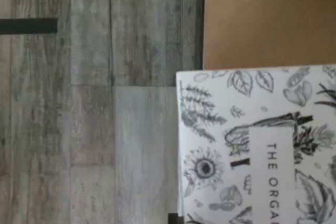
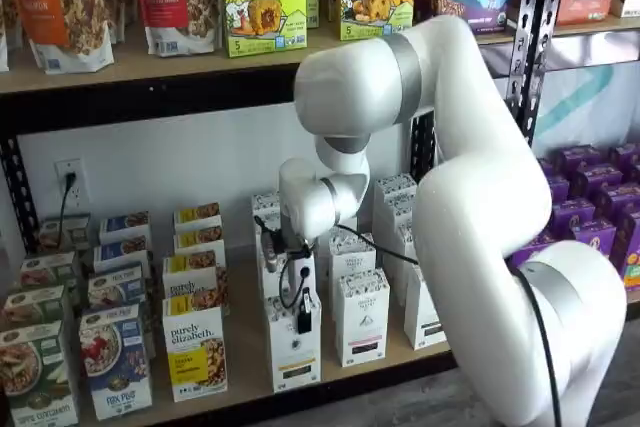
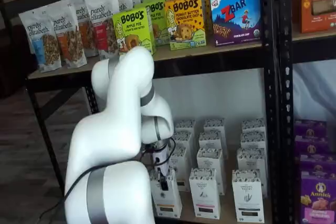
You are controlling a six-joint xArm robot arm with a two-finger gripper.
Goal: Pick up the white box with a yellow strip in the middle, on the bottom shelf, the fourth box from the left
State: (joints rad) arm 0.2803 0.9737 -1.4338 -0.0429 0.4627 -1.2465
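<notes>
The white box (image 2: 294, 355) stands at the front of the bottom shelf (image 2: 245, 387), with its strip low on the front. It also shows in a shelf view (image 3: 168, 202), where the strip looks orange. The wrist view shows its black-and-white patterned top (image 1: 231, 140) at the edge of the brown shelf board (image 1: 262, 24). My gripper (image 2: 301, 309) hangs right over the box's top, and one black finger reaches down its front. It shows the same way in a shelf view (image 3: 163, 181). No gap between the fingers shows.
Alike white cartons with black strips (image 2: 362, 319) (image 3: 206, 192) stand in rows to the right and behind. "purely elizabeth" boxes (image 2: 196, 352) stand to the left, purple boxes (image 2: 590, 217) far right. A black upright (image 3: 270, 77) bounds the bay. Grey plank floor (image 1: 79, 108) lies below the shelf edge.
</notes>
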